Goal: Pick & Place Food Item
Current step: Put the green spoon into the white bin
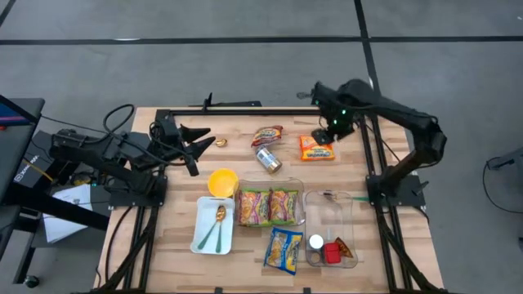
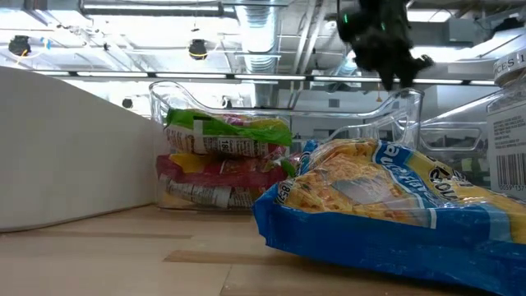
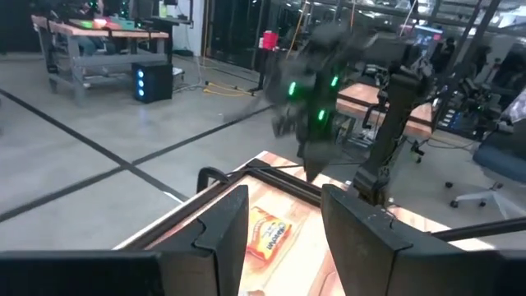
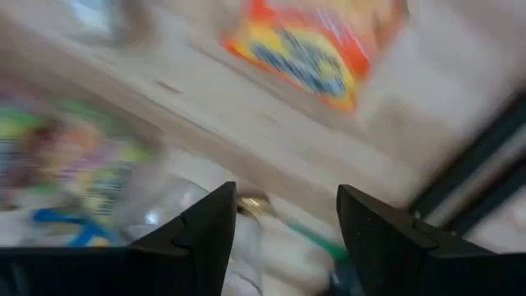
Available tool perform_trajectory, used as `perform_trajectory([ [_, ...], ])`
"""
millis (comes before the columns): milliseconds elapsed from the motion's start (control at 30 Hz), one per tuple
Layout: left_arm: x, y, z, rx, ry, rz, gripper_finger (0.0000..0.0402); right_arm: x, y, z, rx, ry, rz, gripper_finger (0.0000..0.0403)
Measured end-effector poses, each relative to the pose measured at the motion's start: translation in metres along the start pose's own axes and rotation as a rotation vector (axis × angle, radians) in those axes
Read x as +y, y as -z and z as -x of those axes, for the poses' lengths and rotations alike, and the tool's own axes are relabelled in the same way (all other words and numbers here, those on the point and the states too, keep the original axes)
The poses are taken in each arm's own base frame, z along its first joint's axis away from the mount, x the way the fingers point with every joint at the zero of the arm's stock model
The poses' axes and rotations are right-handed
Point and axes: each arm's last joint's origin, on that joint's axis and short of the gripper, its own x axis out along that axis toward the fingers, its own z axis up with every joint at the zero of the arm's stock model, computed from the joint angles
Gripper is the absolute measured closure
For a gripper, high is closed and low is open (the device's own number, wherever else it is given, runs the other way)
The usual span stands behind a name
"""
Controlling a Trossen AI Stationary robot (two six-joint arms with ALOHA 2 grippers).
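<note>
— Two arms: where's the right pincer (image 1: pixel 325 135)?
— Above the orange snack packet (image 1: pixel 316 148) lying on the counter (image 1: pixel 245 135), fingers apart, nothing held.
— And the left pincer (image 1: pixel 198 140)?
— Near the far-left edge, fingers spread, empty.

The right wrist view is smeared: the orange packet (image 4: pixel 316 45) beyond the fingers (image 4: pixel 205 234) shows no legible print. In the low view, the blue noodle bag (image 2: pixel 386 210) runs off the edge beside the clear tub (image 2: pixel 246 148), hiding the bench behind it.
</note>
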Motion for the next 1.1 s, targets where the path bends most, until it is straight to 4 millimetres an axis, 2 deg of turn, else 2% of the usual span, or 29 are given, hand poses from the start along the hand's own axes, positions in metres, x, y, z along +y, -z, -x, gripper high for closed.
perform_trajectory([
  [167, 0.000, 0.000, 0.000, 0.000, 0.000, 0.007, 0.0252, -0.014, 0.010, -0.058, 0.191, 0.115, -0.132, 0.0221],
  [333, 0.000, 0.001, 0.000, 0.007, -0.002, -0.004, 0.0252, -0.019, 0.026, -0.087, 0.224, 0.133, -0.276, 0.0238],
  [500, 0.001, 0.003, 0.000, 0.020, -0.006, -0.019, 0.0252, -0.011, 0.033, -0.106, 0.214, 0.048, -0.425, 0.0247],
  [633, 0.001, 0.003, 0.000, 0.020, -0.007, -0.019, 0.0252, -0.002, 0.030, -0.114, 0.199, 0.007, -0.500, 0.0248],
  [900, 0.001, 0.002, 0.000, 0.020, -0.006, -0.043, 0.0252, 0.011, 0.032, -0.132, 0.301, 0.082, -0.579, 0.0234],
  [1100, 0.000, 0.003, 0.000, 0.024, 0.008, -0.050, 0.0252, 0.028, 0.033, -0.160, 0.419, 0.140, -0.581, 0.0220],
])
